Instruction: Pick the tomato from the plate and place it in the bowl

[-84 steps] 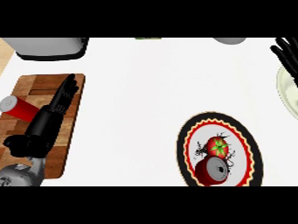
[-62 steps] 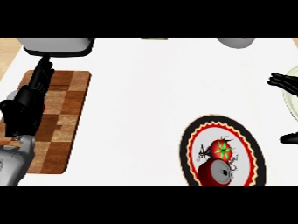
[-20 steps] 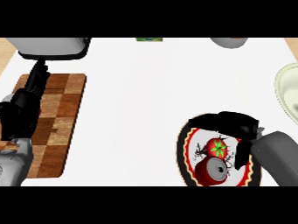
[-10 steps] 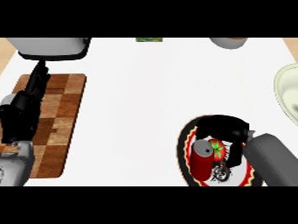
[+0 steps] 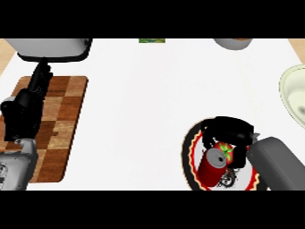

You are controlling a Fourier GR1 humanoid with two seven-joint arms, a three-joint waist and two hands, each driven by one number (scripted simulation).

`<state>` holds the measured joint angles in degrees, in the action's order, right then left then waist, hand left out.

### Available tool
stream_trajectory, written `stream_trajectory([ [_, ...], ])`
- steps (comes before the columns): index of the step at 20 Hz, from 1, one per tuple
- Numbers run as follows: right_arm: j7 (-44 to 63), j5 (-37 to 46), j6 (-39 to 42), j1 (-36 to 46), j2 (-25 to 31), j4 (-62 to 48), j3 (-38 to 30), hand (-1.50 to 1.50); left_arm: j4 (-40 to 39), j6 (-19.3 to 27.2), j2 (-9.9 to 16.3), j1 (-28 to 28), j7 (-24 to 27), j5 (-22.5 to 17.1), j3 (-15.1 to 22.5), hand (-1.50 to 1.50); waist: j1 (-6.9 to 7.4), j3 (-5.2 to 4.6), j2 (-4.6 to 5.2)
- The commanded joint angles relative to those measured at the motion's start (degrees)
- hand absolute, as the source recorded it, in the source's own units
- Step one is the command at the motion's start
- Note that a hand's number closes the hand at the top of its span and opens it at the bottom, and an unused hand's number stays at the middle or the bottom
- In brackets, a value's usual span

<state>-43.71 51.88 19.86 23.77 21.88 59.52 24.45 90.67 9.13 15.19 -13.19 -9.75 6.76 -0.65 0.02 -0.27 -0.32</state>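
The tomato (image 5: 224, 150), red with a green stem, lies on the round black plate with a red and cream rim (image 5: 188, 154) at the lower right. My right hand (image 5: 232, 130) is curled over the tomato's far side, fingers and thumb bent round it and hiding part of it. The pale green bowl (image 5: 301, 103) stands at the right edge, up and to the right of the plate, with nothing in it. My left hand (image 5: 24, 108) hangs open over the wooden cutting board, fingers straight.
A red can (image 5: 210, 168) lies on the plate right beside the tomato. The checkered cutting board (image 5: 61, 120) lies at the left. A grey appliance (image 5: 49, 48), a small green item (image 5: 152, 40) and a cup (image 5: 232, 43) line the far edge.
My right hand came from over the bowl down to the plate and its fingers curled round the tomato. My left hand moved left over the board.
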Motion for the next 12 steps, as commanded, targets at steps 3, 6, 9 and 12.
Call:
stream_trajectory([
  [3,-4.22,-0.56,-0.02,-5.96,1.71,7.48,-1.80,1.50,-1.69,-0.89,-0.94,0.27,1.60,0.69,-1.04,0.00,-0.30,0.26,0.24],
  [6,21.48,-2.01,-2.04,-4.72,-8.84,5.17,-8.27,1.50,1.19,0.24,-0.43,2.10,0.59,0.91,-0.92,0.00,-0.77,0.17,-0.15],
  [9,37.57,-0.91,-7.84,-7.01,-15.37,4.46,-12.76,1.50,1.31,0.53,-0.31,2.69,-0.02,1.25,-0.94,0.00,-2.46,0.04,-0.80],
  [12,46.82,-1.82,-13.44,-10.85,-21.43,12.15,-13.08,1.50,0.52,-0.04,0.14,3.16,0.32,0.40,-1.89,0.00,-3.49,0.05,-1.00],
])
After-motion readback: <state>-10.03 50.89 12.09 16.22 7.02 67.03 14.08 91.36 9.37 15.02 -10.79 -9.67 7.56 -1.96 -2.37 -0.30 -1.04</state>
